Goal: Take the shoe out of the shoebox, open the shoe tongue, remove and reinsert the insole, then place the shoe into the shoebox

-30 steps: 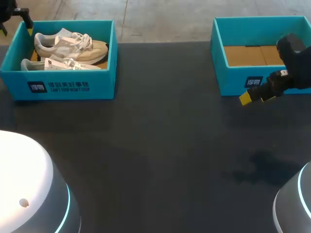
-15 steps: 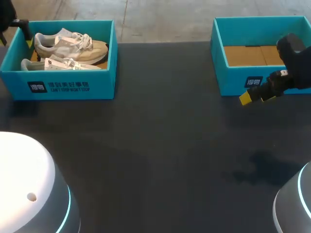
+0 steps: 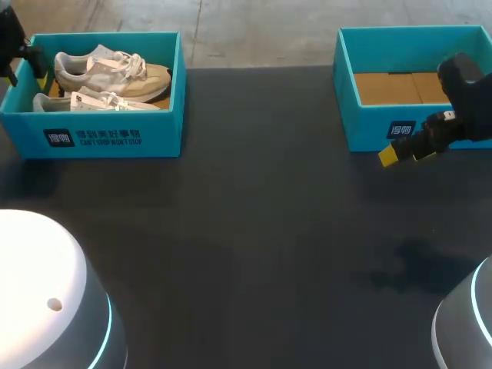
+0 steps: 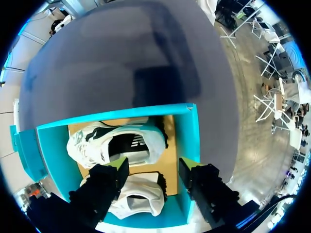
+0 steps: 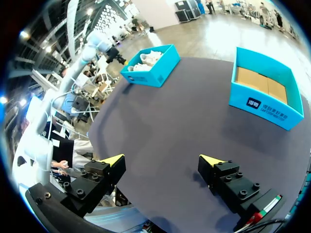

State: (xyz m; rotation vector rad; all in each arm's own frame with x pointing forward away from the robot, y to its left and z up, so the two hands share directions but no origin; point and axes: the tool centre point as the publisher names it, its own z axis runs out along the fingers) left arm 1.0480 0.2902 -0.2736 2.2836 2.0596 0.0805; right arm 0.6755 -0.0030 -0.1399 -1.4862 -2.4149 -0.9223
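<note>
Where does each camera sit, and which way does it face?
Head view: above and behind, looking down on the table; right hand shows by the empty shoebox.
Left wrist view: above the full shoebox, looking into it; open left hand shows.
Right wrist view: over the table, facing across; open right hand shows.
Head and right wrist share both shoeboxes.

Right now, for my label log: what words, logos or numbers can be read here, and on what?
Left box, front wall: white logo and two lines of print, too small to read.
Right box, front wall: white logo and print, too blurred to read.
Shoes: no readable print.
</note>
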